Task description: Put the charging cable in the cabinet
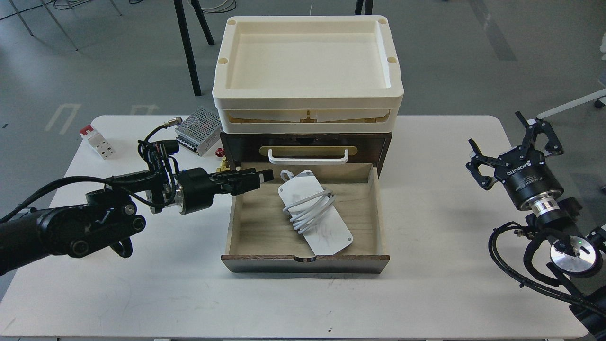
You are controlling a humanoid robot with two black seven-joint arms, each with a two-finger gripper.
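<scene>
The charging cable (331, 233), a flat white block with white cord coiled round its middle, lies slanted on the floor of the open plywood drawer (255, 227). The drawer belongs to the dark brown cabinet (383, 147), which has a white handle (307, 157) and cream trays (307, 61) stacked on top. My left gripper (266, 176) is empty and open. It hovers over the drawer's back left corner, left of the cable and apart from it. My right gripper (503, 137) is open and empty, raised over the table's right side.
A perforated silver metal box (199, 130) sits behind my left arm, left of the cabinet. A red-and-white block (97, 142) lies at the table's far left. Small red and brass fittings (220, 158) sit beside the cabinet's left wall. The drawer front (305, 263) juts toward me.
</scene>
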